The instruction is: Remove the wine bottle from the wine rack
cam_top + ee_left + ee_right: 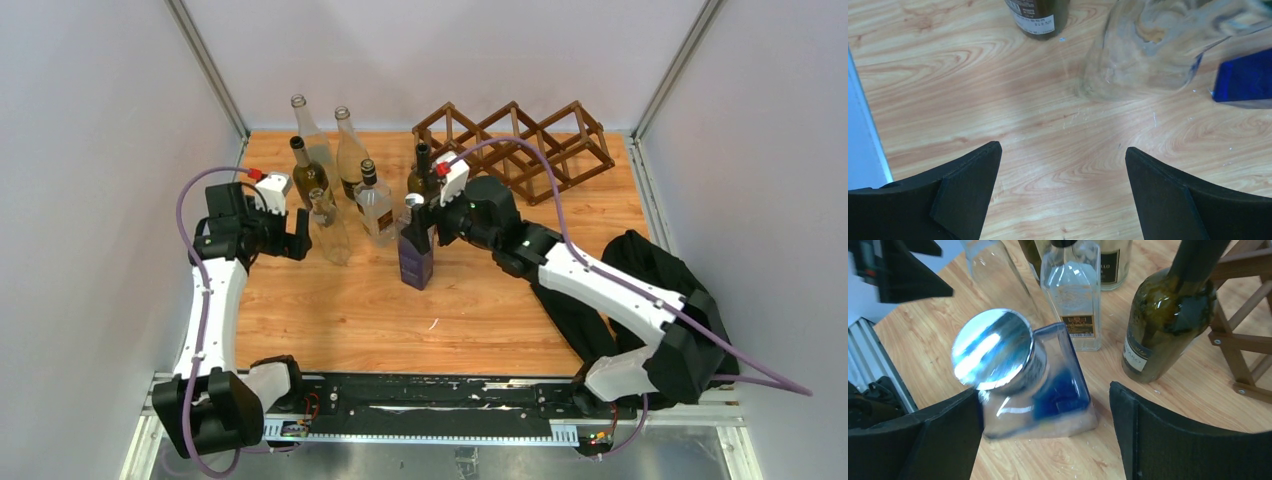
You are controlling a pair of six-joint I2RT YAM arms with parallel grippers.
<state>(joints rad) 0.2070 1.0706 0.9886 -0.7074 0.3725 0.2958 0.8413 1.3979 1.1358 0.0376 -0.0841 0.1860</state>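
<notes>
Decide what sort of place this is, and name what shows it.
Probably a robot test cell, not a home: plain grey panel walls box in a wooden table, two arms are bolted to its near edge, and bottles stand beside a wine rack.

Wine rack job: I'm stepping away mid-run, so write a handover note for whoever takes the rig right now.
Left gripper: open, empty, beside a clear bottle.
Right gripper: open, its fingers on either side of the blue square bottle, not clamping it.
Things: the blue bottle stands upright on the table, in front of the wine rack.
Done: no bottle shows in the rack.
Left: probably just back the right arm away.
</notes>
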